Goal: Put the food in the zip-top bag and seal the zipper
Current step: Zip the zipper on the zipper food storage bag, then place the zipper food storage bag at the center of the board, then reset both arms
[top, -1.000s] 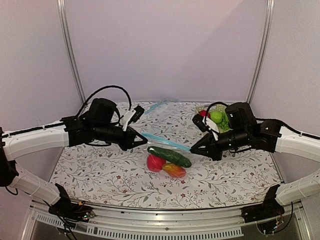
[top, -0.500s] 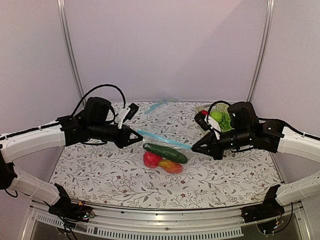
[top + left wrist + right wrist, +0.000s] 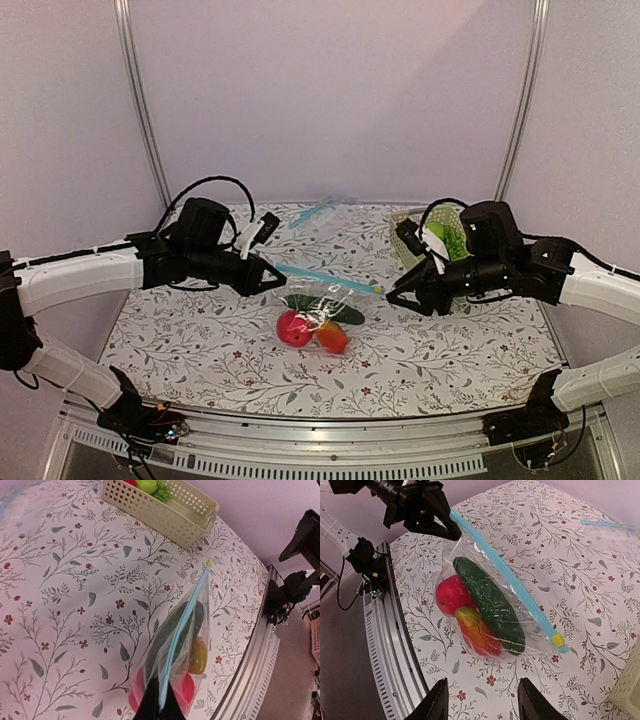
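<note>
Left claw is pinched shut on the left end of the zipper. The zip-top bag hangs at frame centre with the food inside. The zipper runs left-right. Its free right end sits just beside the right claw, which is spread wide and empty, so the right arm is nearer.

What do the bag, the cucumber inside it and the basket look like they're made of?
The bag looks like thin clear plastic film: see-through, crinkled, glinting. The cucumber seems hard glossy plastic, with sharp highlights on its skin. The basket looks like matte cream moulded plastic, its wall pierced by even rows of holes.
</note>
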Robot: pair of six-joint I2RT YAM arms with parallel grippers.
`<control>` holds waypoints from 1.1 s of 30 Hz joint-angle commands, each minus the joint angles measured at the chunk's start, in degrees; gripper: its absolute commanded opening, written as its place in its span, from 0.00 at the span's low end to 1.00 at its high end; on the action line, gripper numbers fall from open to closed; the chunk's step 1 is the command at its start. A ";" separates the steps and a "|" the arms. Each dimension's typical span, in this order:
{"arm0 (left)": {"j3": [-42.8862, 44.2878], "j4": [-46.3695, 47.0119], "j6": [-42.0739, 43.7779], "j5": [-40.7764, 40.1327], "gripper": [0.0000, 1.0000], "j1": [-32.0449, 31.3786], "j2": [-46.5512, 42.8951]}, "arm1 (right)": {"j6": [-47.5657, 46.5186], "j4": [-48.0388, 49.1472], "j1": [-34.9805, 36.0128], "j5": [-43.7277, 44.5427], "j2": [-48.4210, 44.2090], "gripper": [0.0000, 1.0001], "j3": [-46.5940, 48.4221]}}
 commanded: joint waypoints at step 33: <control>-10.41 10.54 -9.78 -20.84 1.00 18.42 -7.74 | 19.65 2.63 -18.53 26.18 1.17 0.91 -4.24</control>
